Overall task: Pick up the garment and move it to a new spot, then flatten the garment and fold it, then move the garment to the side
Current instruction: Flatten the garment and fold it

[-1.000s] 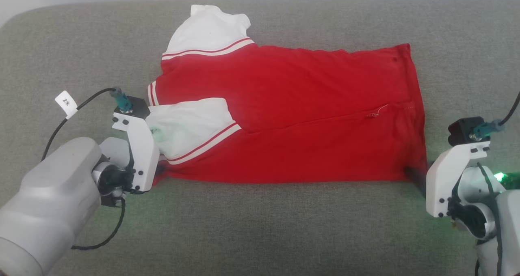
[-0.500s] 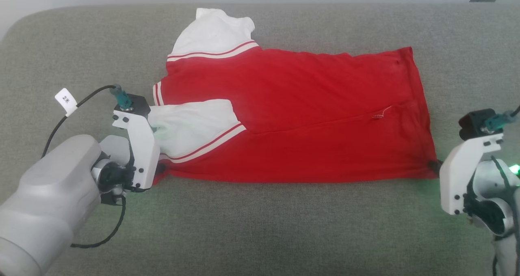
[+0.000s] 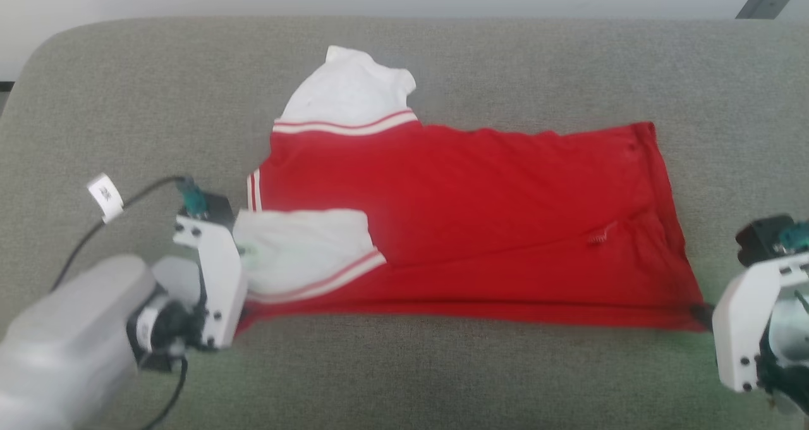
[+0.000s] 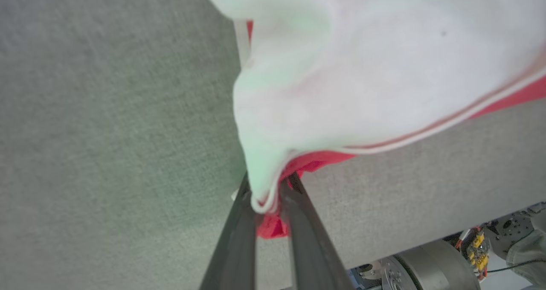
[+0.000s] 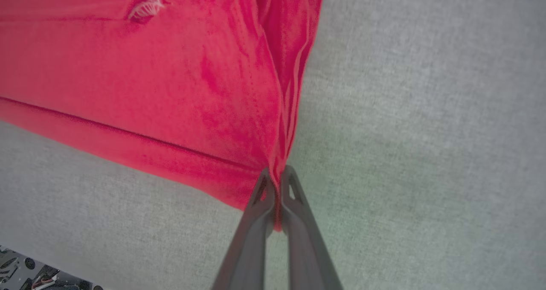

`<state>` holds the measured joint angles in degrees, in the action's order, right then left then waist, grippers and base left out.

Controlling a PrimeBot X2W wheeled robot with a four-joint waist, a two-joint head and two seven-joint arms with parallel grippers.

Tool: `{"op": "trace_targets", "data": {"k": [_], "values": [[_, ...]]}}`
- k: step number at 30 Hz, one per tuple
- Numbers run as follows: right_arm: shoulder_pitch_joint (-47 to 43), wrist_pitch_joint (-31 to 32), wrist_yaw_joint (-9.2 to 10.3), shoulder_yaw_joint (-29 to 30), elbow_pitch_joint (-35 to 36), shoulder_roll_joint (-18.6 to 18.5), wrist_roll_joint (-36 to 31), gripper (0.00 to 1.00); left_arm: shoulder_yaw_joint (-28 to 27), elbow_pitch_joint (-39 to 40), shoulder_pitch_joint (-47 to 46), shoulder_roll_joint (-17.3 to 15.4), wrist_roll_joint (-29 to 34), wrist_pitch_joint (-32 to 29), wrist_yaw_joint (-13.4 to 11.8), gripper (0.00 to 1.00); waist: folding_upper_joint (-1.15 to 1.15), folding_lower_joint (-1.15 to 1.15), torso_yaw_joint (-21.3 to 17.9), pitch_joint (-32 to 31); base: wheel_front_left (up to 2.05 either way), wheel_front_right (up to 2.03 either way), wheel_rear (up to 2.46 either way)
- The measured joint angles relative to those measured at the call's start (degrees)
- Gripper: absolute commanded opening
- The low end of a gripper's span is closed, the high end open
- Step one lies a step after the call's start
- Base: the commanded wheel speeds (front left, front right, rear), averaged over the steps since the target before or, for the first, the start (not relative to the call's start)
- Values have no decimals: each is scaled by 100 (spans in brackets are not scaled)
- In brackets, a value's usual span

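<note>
Head view: the red jersey (image 3: pixel 468 227) lies spread across the middle of the grey cushioned surface (image 3: pixel 442 379), its collar end toward my left and its hem toward my right. No lettering shows on the side facing up. One white sleeve (image 3: pixel 347 95) with red-and-white striped trim sticks out toward the far edge, and the other sleeve (image 3: pixel 303 246) lies turned in over the red body, near my left arm. My left jaws are closed on the near left corner of the jersey. In the left wrist view the dark fingers (image 4: pixel 239 239) pinch a bunch of white sleeve edge and red cloth between them, with the rest of the sleeve (image 4: pixel 362 68) billowing away above. My right jaws are shut tight on the near right corner of the hem. In the right wrist view both fingers (image 5: pixel 251 239) press together on a thin fold of red cloth (image 5: pixel 170 89) that fans out up and to the left from the tips. The jersey's near edge runs almost straight between the two grips. A small loose white thread (image 3: pixel 597 236) sits on the red cloth toward the hem end. A black cable with a white tag (image 3: pixel 104 196) loops from my left wrist.
</note>
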<state>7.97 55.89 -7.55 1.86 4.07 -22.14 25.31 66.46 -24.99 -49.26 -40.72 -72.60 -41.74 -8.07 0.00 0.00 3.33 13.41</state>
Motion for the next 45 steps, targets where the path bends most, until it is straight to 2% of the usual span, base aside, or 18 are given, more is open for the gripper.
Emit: {"op": "trace_targets", "data": {"k": [4, 7, 8, 9, 10, 12, 13, 17, 22, 27, 32, 39, 45], "values": [[-301, 109, 0, 185, 185, 79, 44, 0, 44, 797, 297, -305, -14, -51, -399, 0, 0, 0, 9, 32, 0, 0, 0], [-425, 111, 1, 254, 198, 210, 24, 0, 80, 1152, 477, -434, -60, -48, -576, 0, 0, 0, 0, 64, 0, 0, 0], [-430, 91, 1, 285, 158, 274, 27, 0, 88, 1213, 526, -452, -62, -31, -621, 24, 0, 0, -6, 72, 0, 0, 0], [-424, 53, 2, 309, 107, 346, 43, 0, 91, 1251, 571, -469, -62, -7, -656, 59, 0, 0, -13, 78, 0, 0, 0], [-424, 41, 2, 320, 37, 414, 53, 0, 103, 1271, 594, -481, -63, 8, -680, 100, 0, 0, -20, 82, 0, 0, 0], [-416, -60, 2, 314, -114, 469, 27, 48, 107, 1268, 665, -476, -110, 5, -727, 100, 0, 0, -28, 76, 0, 0, 0], [-395, -118, 2, 311, -185, 482, 13, 100, 115, 1268, 682, -474, -110, -1, -732, 100, 0, 0, -33, 69, 0, 0, 0], [-311, -275, 3, 307, -399, 546, -30, 100, 86, 1277, 669, -515, -113, -9, -781, 100, 0, 0, -43, 10, 0, 0, 0], [-289, -402, 5, 256, -403, 550, -73, 100, -15, 1416, 543, -760, -104, -52, -859, 100, 0, 0, -71, -74, 0, 0, 0], [-148, -706, 7, 312, -111, 571, -125, 100, -208, 1734, 188, -1111, -73, -170, -959, 100, 0, 0, -200, -146, 0, 0, 0], [60, -1203, 7, 366, 137, 733, -233, 100, -327, 1815, -157, -1228, 60, -277, -976, 100, 0, 0, -371, -170, 0, 0, 0], [474, -2464, 8, 371, 381, 1118, -391, 100, -503, 1296, -658, -1068, 333, 142, -487, 100, 0, 0, -702, -93, 0, 0, 0], [770, -3807, 8, -47, 447, 1149, -714, 100, -714, 388, -1148, -855, 579, 639, -52, 100, 0, 0, -1077, 102, 0, 0, 0]]}}
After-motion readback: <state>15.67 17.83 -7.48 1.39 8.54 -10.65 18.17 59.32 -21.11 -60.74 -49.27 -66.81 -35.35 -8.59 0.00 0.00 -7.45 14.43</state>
